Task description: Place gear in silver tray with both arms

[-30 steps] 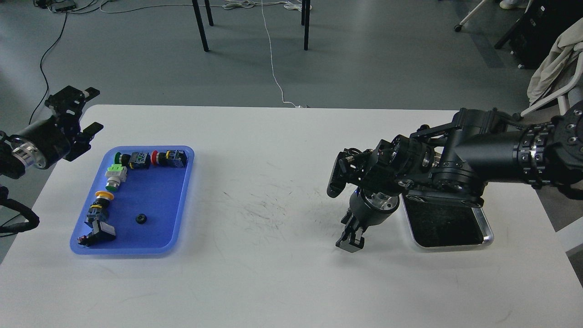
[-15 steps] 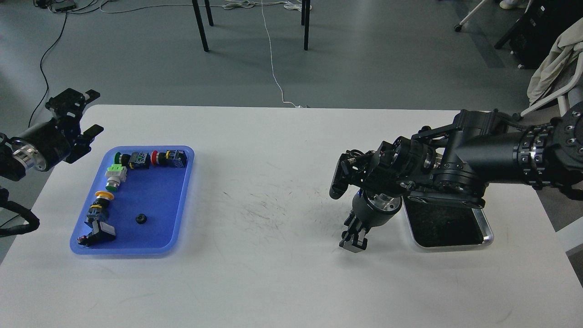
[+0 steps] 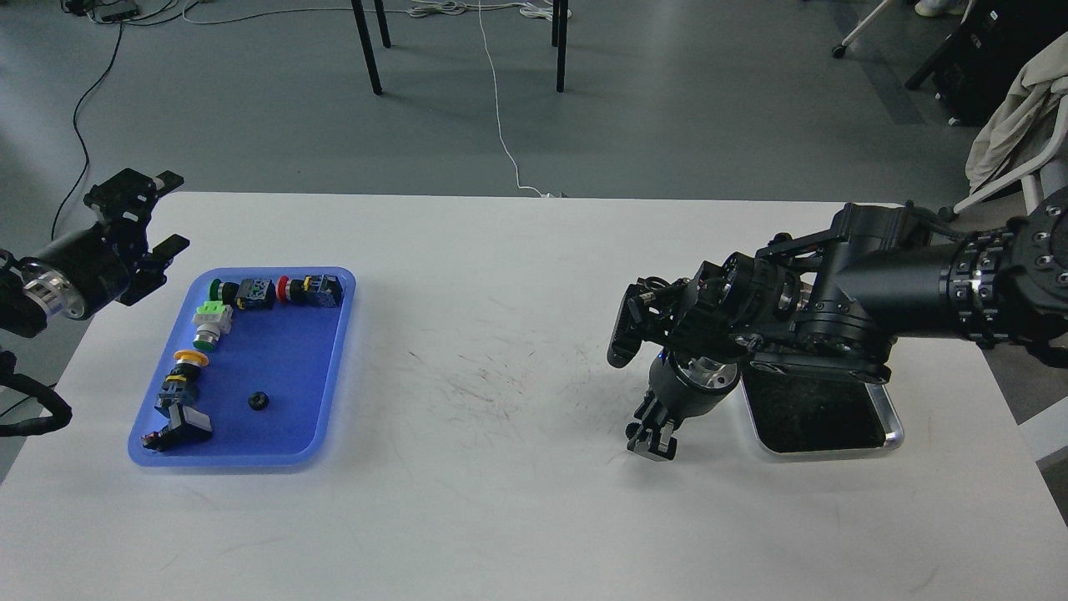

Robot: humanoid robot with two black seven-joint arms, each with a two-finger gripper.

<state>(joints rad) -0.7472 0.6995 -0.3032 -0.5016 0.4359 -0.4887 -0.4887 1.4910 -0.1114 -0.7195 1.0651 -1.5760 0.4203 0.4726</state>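
Note:
A small black gear (image 3: 258, 401) lies on the floor of the blue tray (image 3: 334, 367) at the left. The silver tray (image 3: 894, 432) sits at the right, its far part hidden under my right arm. My right gripper (image 3: 652, 440) points down at the table just left of the silver tray. Its fingers are dark and close together, and I cannot tell whether they hold anything. My left gripper (image 3: 172, 211) is open and empty. It hovers over the table's far left corner, beyond the blue tray.
Several push-button switches (image 3: 275, 292) line the blue tray's far and left sides. The table's middle shows scuff marks (image 3: 484, 376). Chair legs and cables are on the floor behind the table, and a cloth-draped chair (image 3: 1022, 117) stands at the far right.
My right gripper has shifted slightly right, closer to the silver tray. My left arm has sunk a little. The gear in the blue tray has not moved.

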